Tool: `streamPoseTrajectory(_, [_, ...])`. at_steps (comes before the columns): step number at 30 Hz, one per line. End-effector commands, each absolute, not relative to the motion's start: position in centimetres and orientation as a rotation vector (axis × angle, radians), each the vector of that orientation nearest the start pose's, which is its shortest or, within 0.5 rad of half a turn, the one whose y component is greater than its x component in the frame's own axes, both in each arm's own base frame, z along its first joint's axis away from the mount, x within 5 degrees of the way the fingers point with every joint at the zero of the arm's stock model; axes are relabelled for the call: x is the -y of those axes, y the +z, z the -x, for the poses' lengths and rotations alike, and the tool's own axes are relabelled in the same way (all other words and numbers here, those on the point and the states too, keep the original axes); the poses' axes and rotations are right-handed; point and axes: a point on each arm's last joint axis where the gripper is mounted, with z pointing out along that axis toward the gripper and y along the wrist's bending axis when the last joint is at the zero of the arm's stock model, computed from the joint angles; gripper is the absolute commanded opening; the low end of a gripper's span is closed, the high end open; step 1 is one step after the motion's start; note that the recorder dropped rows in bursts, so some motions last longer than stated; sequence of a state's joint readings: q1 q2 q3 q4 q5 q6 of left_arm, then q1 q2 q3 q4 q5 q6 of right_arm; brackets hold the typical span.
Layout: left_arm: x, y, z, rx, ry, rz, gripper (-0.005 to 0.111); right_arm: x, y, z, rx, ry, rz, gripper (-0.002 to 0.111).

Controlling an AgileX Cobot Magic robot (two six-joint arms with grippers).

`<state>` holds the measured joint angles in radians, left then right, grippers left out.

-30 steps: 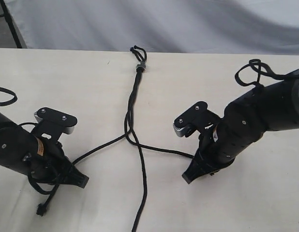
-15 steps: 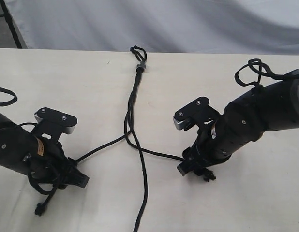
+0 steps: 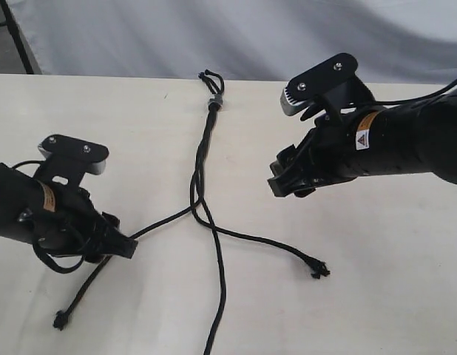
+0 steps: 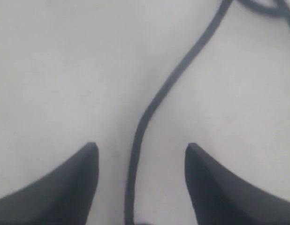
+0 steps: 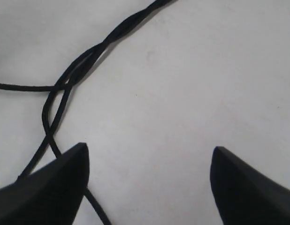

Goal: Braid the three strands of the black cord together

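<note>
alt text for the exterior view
A black cord, braided partway down from its grey band, splays into three loose strands on a pale table. The open left gripper straddles one strand; the open right gripper hovers empty.

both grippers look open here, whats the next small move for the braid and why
Probably lower the left gripper onto the middle strand just below the crossing and close. Both it and the right gripper are open and hold nothing, the braided part ends at that crossing, and the three strands lie fanned out loose on the table.
</note>
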<state>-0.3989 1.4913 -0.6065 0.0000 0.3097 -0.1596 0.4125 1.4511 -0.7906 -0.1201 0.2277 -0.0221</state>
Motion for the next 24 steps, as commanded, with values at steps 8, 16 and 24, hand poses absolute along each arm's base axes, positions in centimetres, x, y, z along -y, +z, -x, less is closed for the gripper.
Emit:
streamPoseTrajectory(8, [18.6, 18.7, -18.7, -2.489, -0.397, -0.719, 0.053, -11.5, 23.6, -27.0, -2.171, 0.089, 0.66, 0.068])
streamPoseTrajectory(16, [24.2, 12.5, -18.5, -2.594, -0.298, -1.002, 0.053, -9.7, 23.4, -27.0, -2.261, 0.046, 0.596, 0.068])
streamPoseTrajectory(24, [24.7, 10.9, -19.0, -2.614, -0.23, -1.078, 0.001, -7.3, 23.3, -27.7, -2.303, 0.022, 0.458, 0.068])
